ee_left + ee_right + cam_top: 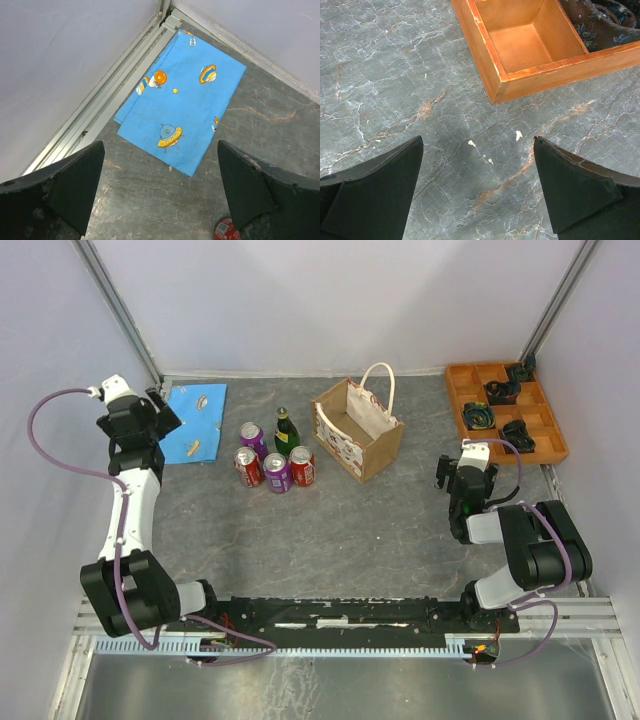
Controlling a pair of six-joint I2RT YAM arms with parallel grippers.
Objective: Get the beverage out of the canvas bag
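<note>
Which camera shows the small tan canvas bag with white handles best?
The top external view: the whole tan canvas bag stands open there, right of the drink cans. Neither wrist view shows it at all.

Inside of canvas bag (358, 430) visible; red can (226, 231) cut off btm.

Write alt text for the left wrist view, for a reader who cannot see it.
A blue cloth printed with cartoon planets and a saucer lies in a corner of the grey table. The left gripper, open and empty, frames it from below.
</note>
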